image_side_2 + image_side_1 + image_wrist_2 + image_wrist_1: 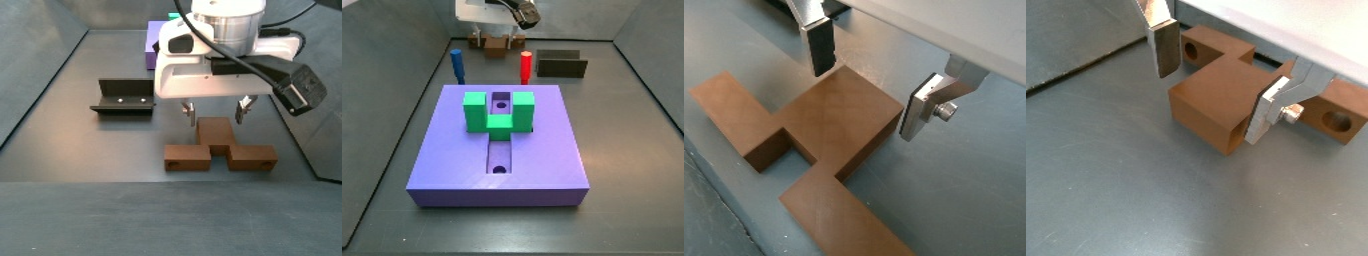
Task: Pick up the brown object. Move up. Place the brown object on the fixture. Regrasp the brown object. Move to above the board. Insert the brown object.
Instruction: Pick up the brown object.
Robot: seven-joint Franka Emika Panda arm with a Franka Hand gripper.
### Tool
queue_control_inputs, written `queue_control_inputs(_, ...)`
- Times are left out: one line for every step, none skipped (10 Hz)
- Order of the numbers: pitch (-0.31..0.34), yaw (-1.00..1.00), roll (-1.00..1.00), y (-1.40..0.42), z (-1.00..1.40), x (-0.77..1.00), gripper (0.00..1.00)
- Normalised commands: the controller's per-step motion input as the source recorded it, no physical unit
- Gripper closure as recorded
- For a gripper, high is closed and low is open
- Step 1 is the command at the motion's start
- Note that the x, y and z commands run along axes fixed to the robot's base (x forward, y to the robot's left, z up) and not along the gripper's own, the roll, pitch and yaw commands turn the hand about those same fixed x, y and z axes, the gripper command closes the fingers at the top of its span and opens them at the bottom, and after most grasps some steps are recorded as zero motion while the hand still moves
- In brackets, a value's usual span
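Gripper [214, 110] low over the grey floor, right of centre in a side view, jaws apart and gripping nothing. Silver fingers [1161, 47] astride the middle block of the brown object [1220, 100], one plate to each side, a small gap visible between each plate and the block's faces in both wrist views. Fingertips about level with the block's top edge in a wrist view [858, 122]; contact not apparent.

Brown object [218, 148] directly beneath the gripper, flat on the floor, lower centre-right of that side view: a T-like piece with a block in the middle and two arms of the same height. Round holes visible in the arms in a wrist view. In the other side view most of it [486, 44] visible at top centre, behind the gripper [505, 40] and under the white wrist body.

Fixture [123, 97] left of the gripper in a side view, well apart from the brown object, a dark L-shaped bracket with small holes in its flat base. Same fixture [561, 64] at upper right of the other side view.

Board [500, 143] filling the middle of a side view, lavender, with a central groove and round holes, a green U-shaped block [500, 111] seated across the groove. Blue peg [457, 64] and red peg [527, 64] upright just behind the board's far edge. Corner of the board [160, 32] peeking out behind the arm at top centre of the other side view.
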Motion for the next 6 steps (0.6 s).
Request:
queue_control_inputs(-0.040, -0.03, -0.17, 0.06, -0.24, 0.00, 0.00)
queue_control_inputs(-0.041, -0.03, -0.17, 0.07, -0.23, 0.00, 0.00)
queue_control_inputs(-0.030, -0.02, -0.13, 0.06, -0.20, 0.00, 0.00)
queue_control_inputs(-0.033, -0.01, -0.12, 0.07, -0.20, 0.00, 0.00)
queue_control_inputs(-0.030, 0.00, -0.12, 0.06, -0.19, 0.00, 0.00)
queue_control_inputs(-0.017, 0.00, -0.11, 0.01, -0.14, 0.00, 0.00)
